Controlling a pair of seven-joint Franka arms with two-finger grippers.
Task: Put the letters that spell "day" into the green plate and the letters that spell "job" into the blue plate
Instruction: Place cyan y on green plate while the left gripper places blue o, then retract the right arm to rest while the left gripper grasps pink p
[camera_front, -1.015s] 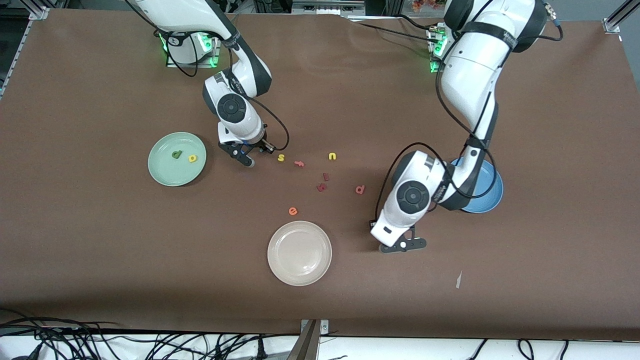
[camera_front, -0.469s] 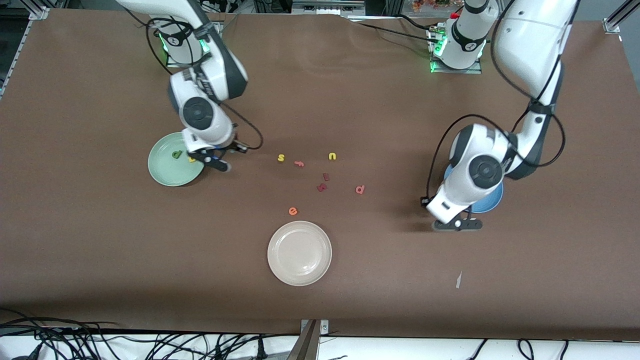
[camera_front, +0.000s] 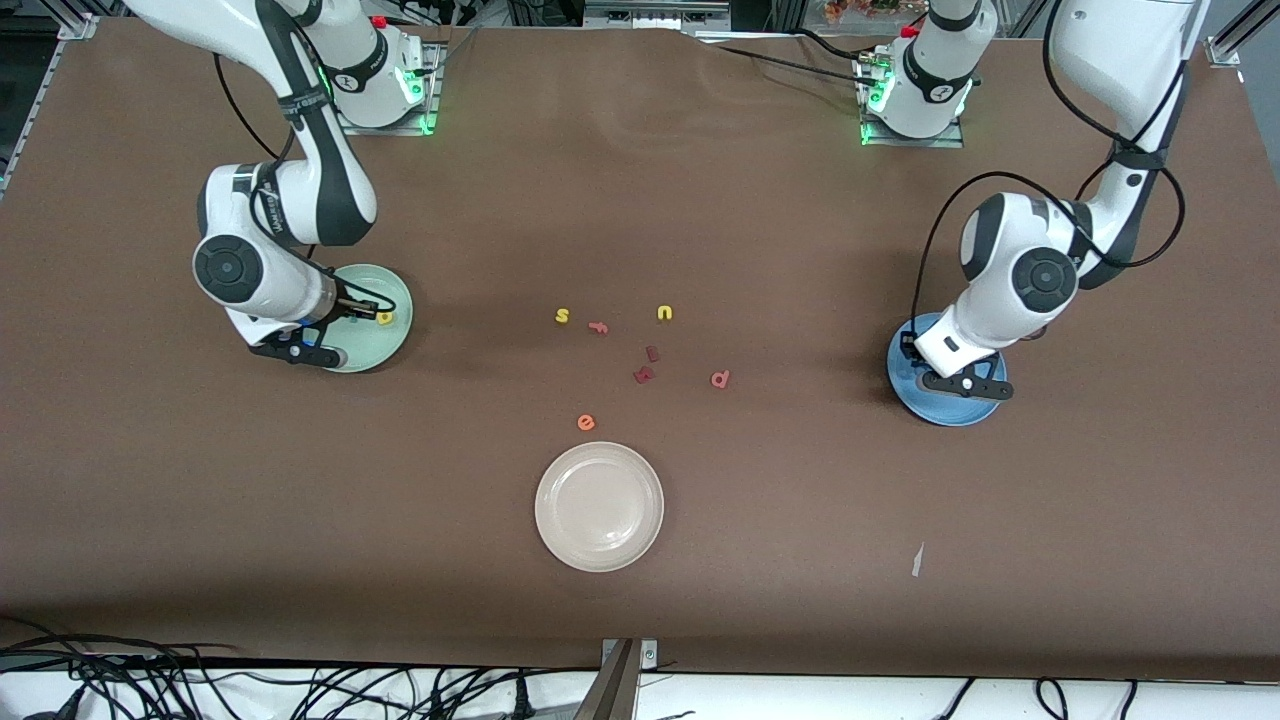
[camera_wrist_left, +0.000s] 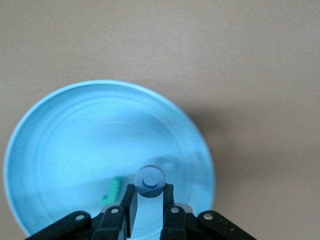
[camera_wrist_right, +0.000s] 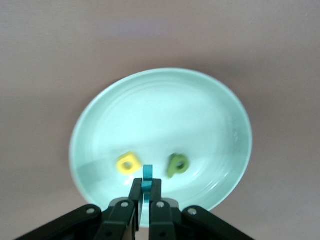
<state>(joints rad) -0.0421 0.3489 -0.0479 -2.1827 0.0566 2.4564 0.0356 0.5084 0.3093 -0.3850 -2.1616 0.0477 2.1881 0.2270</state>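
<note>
Wrist views show right gripper (camera_wrist_right: 145, 200) clamping teal "y" (camera_wrist_right: 147, 176) over green plate (camera_wrist_right: 210, 100); left gripper (camera_wrist_left: 149, 202) pinching blue "o" (camera_wrist_left: 150, 179) over blue plate (camera_wrist_left: 75, 125).

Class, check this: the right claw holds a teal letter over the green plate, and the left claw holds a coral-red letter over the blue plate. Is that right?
Not quite. The left claw holds a blue ring letter, not a coral-red one, over the blue plate; the left wrist view shows it. The rest stands: the right claw holds a teal letter over the green plate.
</note>
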